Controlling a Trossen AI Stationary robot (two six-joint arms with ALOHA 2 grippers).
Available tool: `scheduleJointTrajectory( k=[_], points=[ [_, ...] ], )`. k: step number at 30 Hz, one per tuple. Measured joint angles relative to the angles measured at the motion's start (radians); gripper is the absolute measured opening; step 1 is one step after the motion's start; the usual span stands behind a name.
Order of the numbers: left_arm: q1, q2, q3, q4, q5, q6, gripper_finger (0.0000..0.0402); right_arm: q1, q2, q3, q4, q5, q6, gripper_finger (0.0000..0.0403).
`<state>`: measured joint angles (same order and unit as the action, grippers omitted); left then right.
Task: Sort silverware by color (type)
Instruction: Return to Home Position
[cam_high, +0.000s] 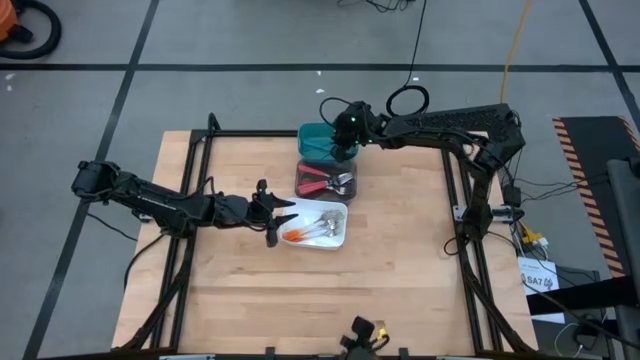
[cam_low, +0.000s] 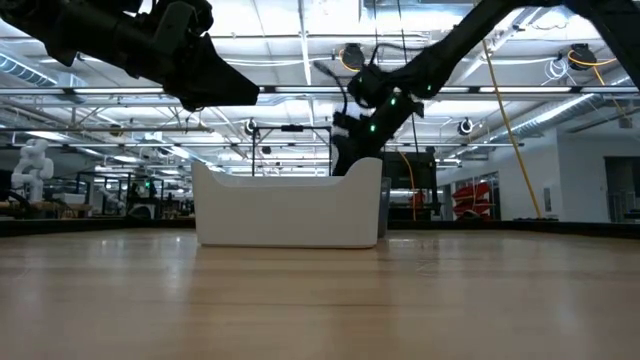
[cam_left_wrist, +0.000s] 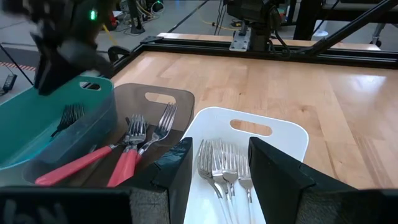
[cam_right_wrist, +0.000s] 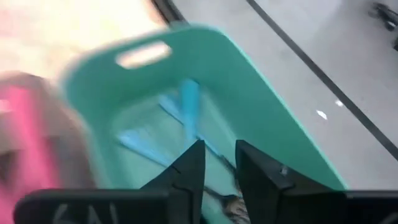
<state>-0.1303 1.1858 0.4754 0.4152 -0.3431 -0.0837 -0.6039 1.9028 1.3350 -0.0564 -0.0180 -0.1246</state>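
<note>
We are seeing blue-handled metal forks (cam_right_wrist: 186, 106) lying inside the teal plastic rectangular bin (cam_high: 310, 133) at the far edge of the light wooden table (cam_high: 400, 260). Pink-red-handled forks (cam_left_wrist: 124, 165) are lying in the dark translucent bin (cam_left_wrist: 180, 99) just beside it. Orange-handled forks (cam_high: 297, 235) are sitting in the white bin (cam_high: 340, 240) next in the row. The right gripper (cam_right_wrist: 217, 155) is hovering over the teal bin, jaws narrowly parted and gripping nothing. The left gripper (cam_high: 284, 221) is hanging at the white bin's end, jaws partly open and empty.
</note>
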Motion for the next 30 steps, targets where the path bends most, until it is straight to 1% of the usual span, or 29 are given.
scheduleJointTrajectory(
  k=[3, 5, 8, 10, 14, 17, 21, 24, 25, 27, 30],
  points=[
    [0.0, 0.0, 0.0, 0.0, 0.0, 0.0, 0.0157, 0.032, -0.08, 0.0, -0.067, -0.057, -0.004, 0.0088],
    [0.0, 0.0, 0.0, 0.0, 0.0, 0.003, 0.0157, 0.068, -0.147, 0.0, -0.154, -0.087, -0.026, 0.0088],
    [0.0, 0.0, 0.0, 0.004, 0.0, 0.006, 0.0157, 0.134, -0.25, 0.0, -0.295, -0.08, -0.067, 0.0082],
    [0.0, 0.0, 0.0, 0.006, 0.0, 0.004, 0.0157, 0.182, -0.317, 0.0, -0.357, -0.061, -0.072, 0.0076],
    [-0.013, 0.0, 0.0, 0.043, 0.001, 0.046, 0.0152, 0.279, -0.438, -0.035, -0.387, -0.058, -0.087, 0.0058],
    [-0.037, 0.0, 0.0, 0.047, 0.008, 0.064, 0.0125, 0.347, -0.534, -0.116, -0.342, -0.051, -0.095, 0.004],
    [-0.059, 0.0, 0.0, 0.053, 0.01, 0.081, 0.0064, 0.429, -0.671, -0.274, -0.246, 0.047, -0.079, 0.001],
    [-0.063, 0.0, 0.0, 0.06, 0.015, 0.104, 0.0016, 0.477, -0.76, -0.397, -0.168, 0.11, -0.042, 0.0003],
    [-0.063, 0.002, 0.0, 0.061, 0.036, 0.115, 0.0008, 0.49, -0.79, -0.438, -0.142, 0.125, -0.029, 0.0003],
    [-0.064, 0.013, 0.0, 0.077, 0.084, 0.146, 0.0006, 0.512, -0.846, -0.519, -0.07, 0.147, -0.019, 0.0002],
    [-0.085, 0.041, 0.0, 0.13, 0.082, 0.165, 0.0006, 0.545, -0.907, -0.645, 0.074, 0.148, -0.039, 0.0002]
  ],
)
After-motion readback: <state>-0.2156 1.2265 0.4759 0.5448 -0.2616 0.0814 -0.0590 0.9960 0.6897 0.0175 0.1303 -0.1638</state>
